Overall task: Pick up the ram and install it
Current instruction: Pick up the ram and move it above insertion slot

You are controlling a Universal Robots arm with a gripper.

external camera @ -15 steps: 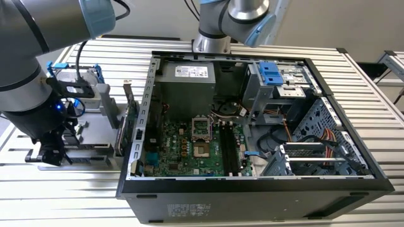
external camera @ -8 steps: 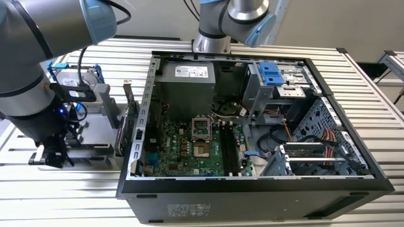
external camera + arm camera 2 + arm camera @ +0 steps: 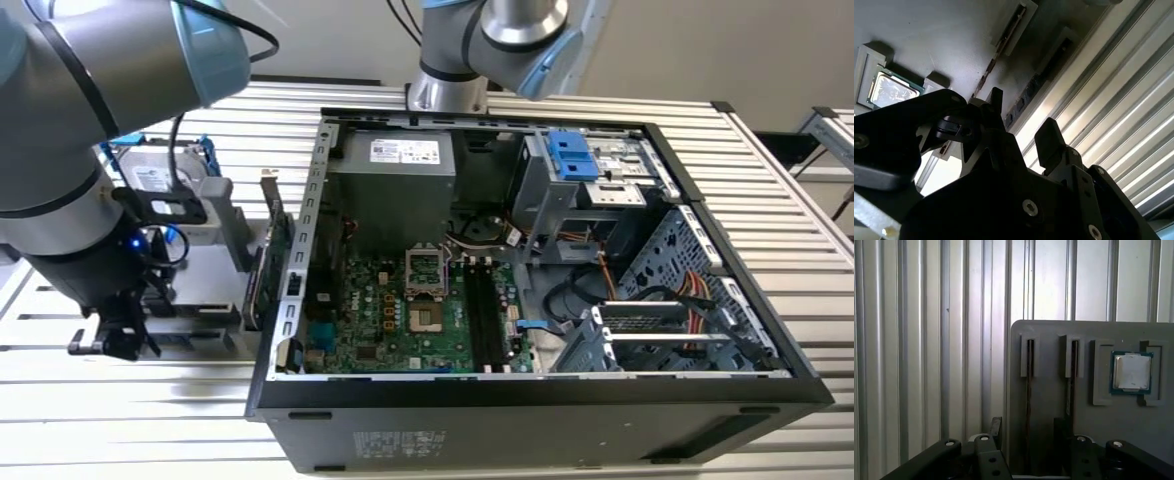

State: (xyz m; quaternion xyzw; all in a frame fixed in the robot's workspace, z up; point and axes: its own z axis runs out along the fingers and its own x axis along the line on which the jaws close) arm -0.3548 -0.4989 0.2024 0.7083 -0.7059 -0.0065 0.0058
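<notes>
Claw (image 3: 1029, 429) spread; fingers (image 3: 996, 426) flank the ram (image 3: 1029, 390) — edge-up in holder (image 3: 1049, 332); processor (image 3: 1132, 371) beside.

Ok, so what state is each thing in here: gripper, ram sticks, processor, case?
gripper: open, jaws either side of the ram, not closed on it.
ram: standing on edge in a slot of the tray, not lifted.
second ram stick: on edge in the neighbouring slot.
processor: lying flat in its tray recess.
computer case: open, side panel off.
memory slots: empty.
</notes>
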